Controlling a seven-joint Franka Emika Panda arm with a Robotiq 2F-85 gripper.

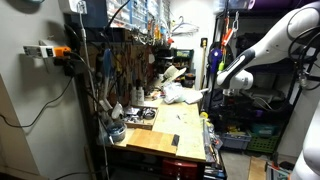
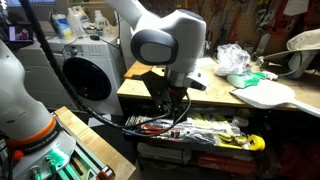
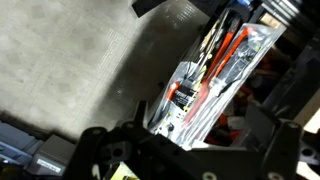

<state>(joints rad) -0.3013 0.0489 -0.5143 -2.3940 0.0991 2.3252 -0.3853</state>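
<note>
My gripper (image 3: 200, 115) is open and points down over a clear plastic package of red and black tools (image 3: 215, 60). In the wrist view its two dark fingers stand on either side of the package's near end, and I cannot tell whether they touch it. In an exterior view the gripper (image 2: 170, 106) hangs just below the front edge of the wooden workbench (image 2: 135, 85), above the tool package (image 2: 200, 130) on a lower shelf. In an exterior view the gripper (image 1: 213, 88) is off the right side of the bench (image 1: 165, 135).
A white drum-fronted machine (image 2: 90, 70) stands left of the bench. A crumpled plastic bag (image 2: 235, 58) and a white board (image 2: 270, 95) lie on the bench top. A yellow item (image 2: 257, 143) sits by the package. A tool wall (image 1: 120, 60) stands along the bench.
</note>
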